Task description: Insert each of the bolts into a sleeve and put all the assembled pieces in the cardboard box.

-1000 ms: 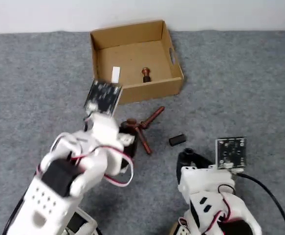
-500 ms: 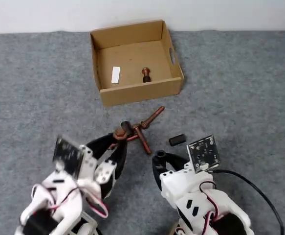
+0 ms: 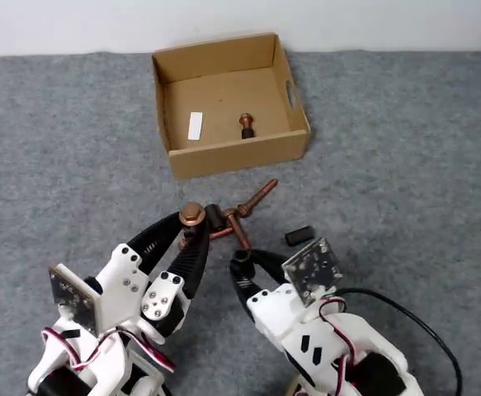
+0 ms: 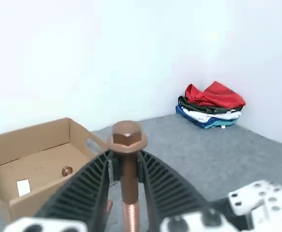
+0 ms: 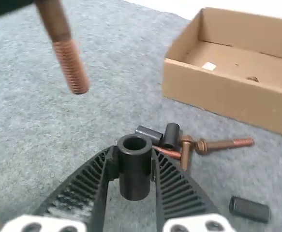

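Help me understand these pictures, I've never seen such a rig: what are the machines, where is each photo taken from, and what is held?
These are two small white robot arms on a grey carpeted table. One picture looks down from a fixed camera above; the other two come from a camera on each arm's wrist, looking along its black gripper. The left gripper holds a copper bolt upright. The right gripper holds a black sleeve, hole facing up. More bolts and loose sleeves lie on the carpet. The cardboard box beyond them has one copper piece inside.
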